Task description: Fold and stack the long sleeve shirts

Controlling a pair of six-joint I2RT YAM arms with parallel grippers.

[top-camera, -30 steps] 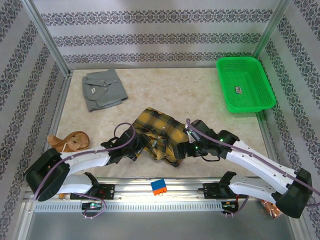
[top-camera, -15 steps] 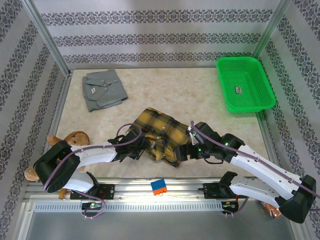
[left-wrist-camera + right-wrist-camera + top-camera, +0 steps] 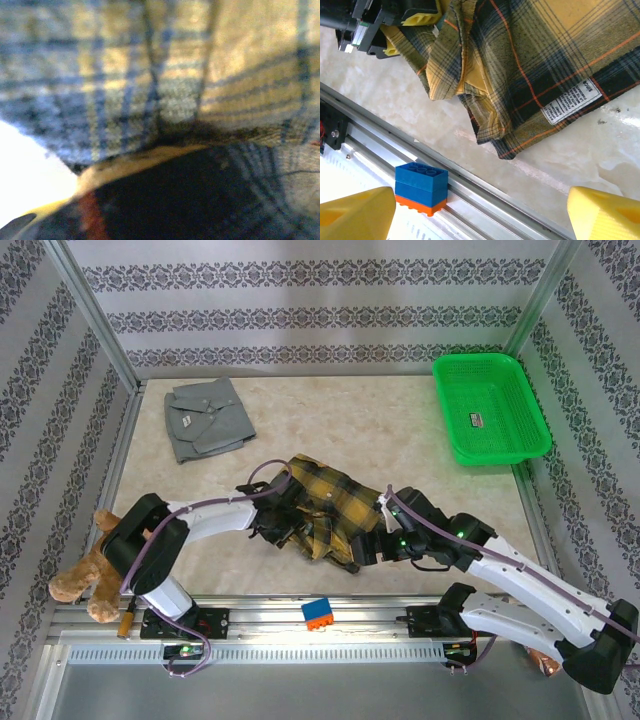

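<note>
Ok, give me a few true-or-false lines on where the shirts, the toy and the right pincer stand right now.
1. The grey shirt lies folded at the far left of the table, apart from the plaid shirt. True.
2. The plaid shirt is folded flat. False: it lies crumpled in the middle of the table.
3. The plush toy sits in the green basket. False: the toy is at the near left corner, and the basket stands at the far right without it.
4. The right pincer is open, with nothing between its fingers. True.
</note>
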